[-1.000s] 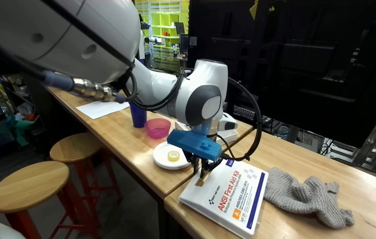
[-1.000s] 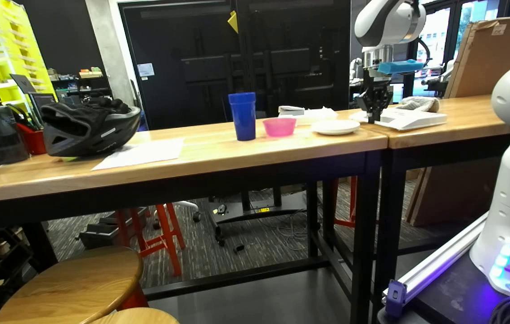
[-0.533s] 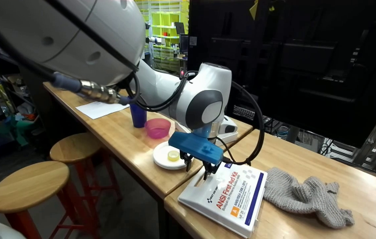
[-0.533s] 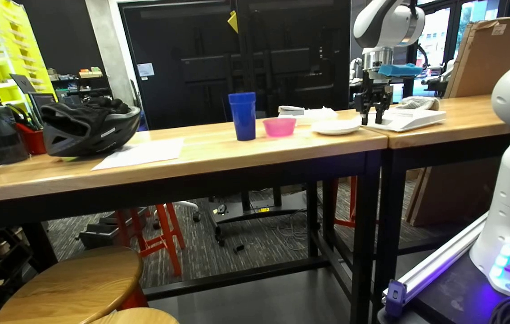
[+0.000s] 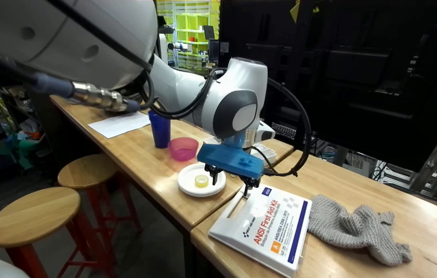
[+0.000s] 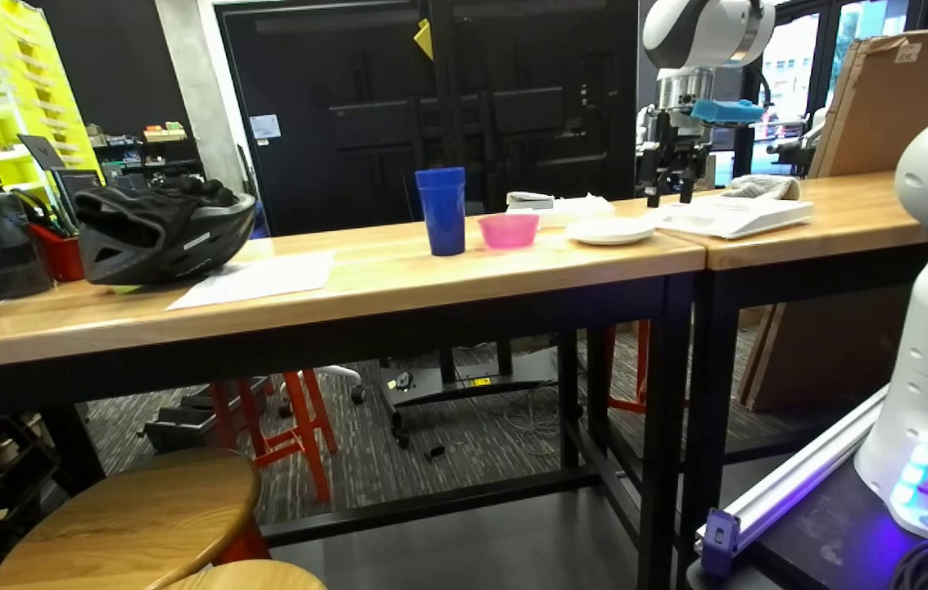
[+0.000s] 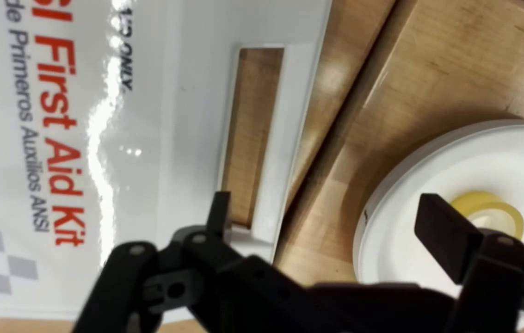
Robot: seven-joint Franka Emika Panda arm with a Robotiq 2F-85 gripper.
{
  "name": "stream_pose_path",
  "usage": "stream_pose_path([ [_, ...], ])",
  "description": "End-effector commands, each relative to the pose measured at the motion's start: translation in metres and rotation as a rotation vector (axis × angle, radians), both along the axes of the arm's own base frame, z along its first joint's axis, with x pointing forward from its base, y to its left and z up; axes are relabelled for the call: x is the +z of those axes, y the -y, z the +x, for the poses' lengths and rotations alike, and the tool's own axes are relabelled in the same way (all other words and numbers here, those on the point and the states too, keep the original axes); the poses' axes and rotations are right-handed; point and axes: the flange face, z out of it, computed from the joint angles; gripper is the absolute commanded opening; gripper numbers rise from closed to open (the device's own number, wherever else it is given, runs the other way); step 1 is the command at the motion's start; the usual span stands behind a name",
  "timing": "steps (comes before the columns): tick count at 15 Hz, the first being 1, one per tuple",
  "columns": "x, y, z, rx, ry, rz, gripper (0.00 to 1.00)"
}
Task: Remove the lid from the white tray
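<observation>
The lid (image 5: 280, 220), a flat white panel printed with red text, an orange block and a blue stripe, lies on the table, with wood showing through its handle slot (image 7: 255, 134). In both exterior views the white tray (image 6: 574, 211) stands apart from it, behind the pink bowl, partly covered by the arm (image 5: 237, 112) in one of them. My gripper (image 5: 230, 188) is open above the lid's handle edge. In the wrist view one of its fingers (image 7: 218, 215) is over the slot's end, the other over the round plate; nothing is between them.
The round white plate (image 5: 187, 183) bearing a yellow ring (image 5: 201, 181) lies beside the lid. A pink bowl (image 5: 183, 148) and a blue cup (image 5: 161, 131) stand farther along. Grey knitted cloth (image 5: 357, 227) borders the lid's far side. A gap (image 7: 335, 134) runs between two tabletops.
The gripper was shut at the lid's handle a second ago; its fingers have since spread wide and let go. It has then risen a little. The lid stays nearly in place.
</observation>
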Motion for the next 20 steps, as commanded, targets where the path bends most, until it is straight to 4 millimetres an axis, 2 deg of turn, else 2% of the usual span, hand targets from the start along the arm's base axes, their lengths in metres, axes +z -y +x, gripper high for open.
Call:
stream_pose_path([
  [1,0.045,-0.008,-0.003,0.083,0.045,-0.049,1.0],
  [4,0.074,-0.02,0.003,0.187,0.071,-0.076,1.0],
  [8,0.096,-0.05,0.01,0.405,0.044,-0.111,1.0],
  [12,0.106,-0.08,0.011,0.615,0.007,-0.156,1.0],
  [17,0.115,-0.107,0.01,0.884,0.009,-0.21,1.0],
  [18,0.116,-0.11,0.011,0.922,0.004,-0.218,1.0],
  [19,0.107,-0.104,0.015,0.841,0.013,-0.189,1.0],
  [20,0.108,-0.107,0.015,0.871,0.014,-0.195,1.0],
])
